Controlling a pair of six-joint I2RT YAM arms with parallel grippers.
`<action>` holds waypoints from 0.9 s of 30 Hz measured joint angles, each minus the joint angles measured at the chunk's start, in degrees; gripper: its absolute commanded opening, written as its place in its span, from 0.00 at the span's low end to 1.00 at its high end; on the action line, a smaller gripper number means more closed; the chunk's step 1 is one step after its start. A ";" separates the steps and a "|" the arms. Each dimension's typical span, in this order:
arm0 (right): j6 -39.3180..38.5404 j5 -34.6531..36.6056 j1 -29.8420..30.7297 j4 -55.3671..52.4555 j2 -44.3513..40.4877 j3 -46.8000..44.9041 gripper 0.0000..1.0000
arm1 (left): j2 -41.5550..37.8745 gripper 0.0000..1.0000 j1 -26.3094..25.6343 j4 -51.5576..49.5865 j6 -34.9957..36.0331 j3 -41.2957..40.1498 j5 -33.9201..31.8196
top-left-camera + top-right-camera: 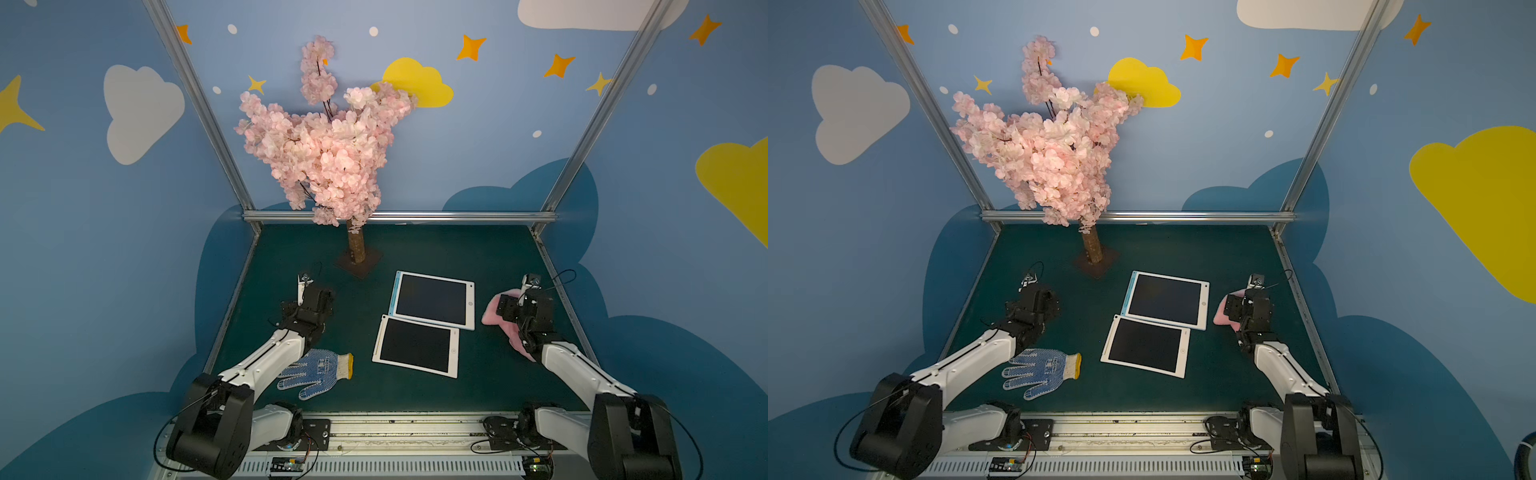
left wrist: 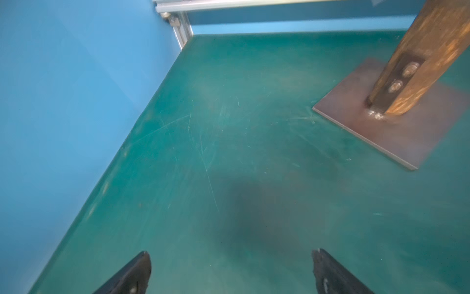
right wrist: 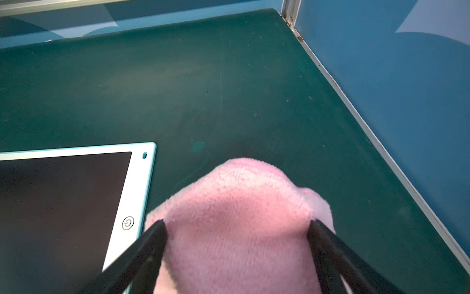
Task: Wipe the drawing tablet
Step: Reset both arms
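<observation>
— Left to right, what's there, counted?

— Two arms, one glove, one tree, two tablets, one cloth. All places are taken from the tree (image 1: 328,153), which stands on a plate at the back of the mat (image 1: 478,249)

— The left side first

— The left gripper (image 2: 231,269) hangs left of the tree's plate and a little nearer the robot. Its jaws are spread wide with only bare mat between them. The glove (image 1: 318,372), white with blue dots, lies flat left of the tree and well toward the robot, partly under the left arm

— The tablets?

— Both lie flat in front of the tree, to its right. The blue-edged tablet (image 1: 432,300) is the one nearer the tree. The white tablet (image 1: 417,346) is in front of it, toward the robot, and the two touch along one edge. Both screens are dark

— And the right side?

— The pink cloth (image 3: 244,183) sits far right of the tree, just beside the blue-edged tablet. The right gripper (image 3: 237,224) is over it with its jaws wide apart, and the cloth lies below them. The fingers (image 3: 152,244) don't touch it. In both top views that arm hides part of the cloth
</observation>
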 measured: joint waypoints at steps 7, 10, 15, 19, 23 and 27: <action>-2.60 0.07 -0.09 14.32 10.67 -0.26 0.91 | 10.45 1.00 8.02 20.00 6.82 -3.21 5.66; -2.95 -1.03 -0.33 18.01 12.92 -0.44 0.92 | 12.50 1.00 12.28 25.66 6.47 -3.32 10.36; -4.04 -3.61 -0.35 29.53 18.49 -3.67 0.92 | 12.87 1.00 15.26 32.11 6.12 -5.81 16.96; -4.20 -2.78 -0.09 34.64 20.28 -6.75 0.92 | 14.03 1.00 15.10 40.30 6.73 -9.97 21.53; -4.26 -2.19 0.20 37.40 20.31 -6.75 0.92 | 16.98 1.00 15.19 44.50 7.02 -12.61 23.82; -4.26 -1.86 0.20 38.36 20.31 -6.73 0.92 | 16.96 1.00 15.28 45.97 7.21 -11.10 25.00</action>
